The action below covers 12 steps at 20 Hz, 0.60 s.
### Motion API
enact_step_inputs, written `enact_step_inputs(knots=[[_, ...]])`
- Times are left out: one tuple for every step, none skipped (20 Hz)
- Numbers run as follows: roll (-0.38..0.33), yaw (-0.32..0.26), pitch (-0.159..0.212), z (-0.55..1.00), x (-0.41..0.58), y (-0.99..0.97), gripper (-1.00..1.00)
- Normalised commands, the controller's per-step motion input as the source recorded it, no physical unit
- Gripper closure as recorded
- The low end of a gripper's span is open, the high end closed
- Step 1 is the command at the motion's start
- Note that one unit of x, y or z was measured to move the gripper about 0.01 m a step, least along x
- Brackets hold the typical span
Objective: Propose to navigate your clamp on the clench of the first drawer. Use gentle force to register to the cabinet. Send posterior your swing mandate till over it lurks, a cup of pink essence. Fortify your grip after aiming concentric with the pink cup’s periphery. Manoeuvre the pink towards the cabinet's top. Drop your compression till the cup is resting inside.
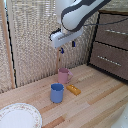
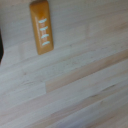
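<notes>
My clamp (image 1: 67, 47) hangs well above the table at the end of the white and grey arm. Its two blue-tipped fingers (image 1: 62, 50) stand apart with nothing between them. The pink cup (image 1: 64, 76) stands upright on the wooden table almost straight below the clamp, its handle toward the exterior view's right. The dark brown cabinet (image 1: 111, 45) fills the exterior view's right, and both drawer fronts with silver bar handles look shut. The wrist view shows only table planks, a flat orange piece (image 2: 41, 26) and a dark sliver of one finger at the left edge; the cup does not appear there.
A blue mug (image 1: 57, 92) stands just in front of the pink cup, with the flat orange piece (image 1: 73, 89) beside it. A patterned white plate (image 1: 19, 116) lies at the front on the exterior view's left. A woven screen (image 1: 35, 35) backs the table.
</notes>
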Motion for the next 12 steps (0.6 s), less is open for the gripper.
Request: enact_step_inputs(knots=[[-0.375, 0.065, 0.014, 0.02, -0.131, -0.15, -1.0], [-0.375, 0.061, 0.021, 0.03, -0.14, -0.15, -1.0], [-0.375, 0.061, 0.027, 0.03, -0.151, -0.15, -1.0], [-0.375, 0.061, 0.029, 0.03, -0.157, -0.15, -1.0], [-0.375, 0.062, 0.028, 0.02, -0.157, -0.15, -1.0], [-0.375, 0.063, 0.027, 0.0, -0.163, -0.16, -1.0], [-0.375, 0.066, 0.025, 0.0, -0.174, -0.16, -1.0], [-0.375, 0.066, 0.025, 0.0, -0.171, -0.16, -1.0], [-0.375, 0.069, 0.024, 0.0, -0.171, -0.15, -1.0], [-0.375, 0.076, 0.008, 0.0, -0.166, -0.15, -1.0], [-0.375, 0.086, 0.0, 0.0, -0.163, -0.16, -1.0], [-0.375, 0.088, 0.0, 0.0, -0.163, -0.16, -1.0]])
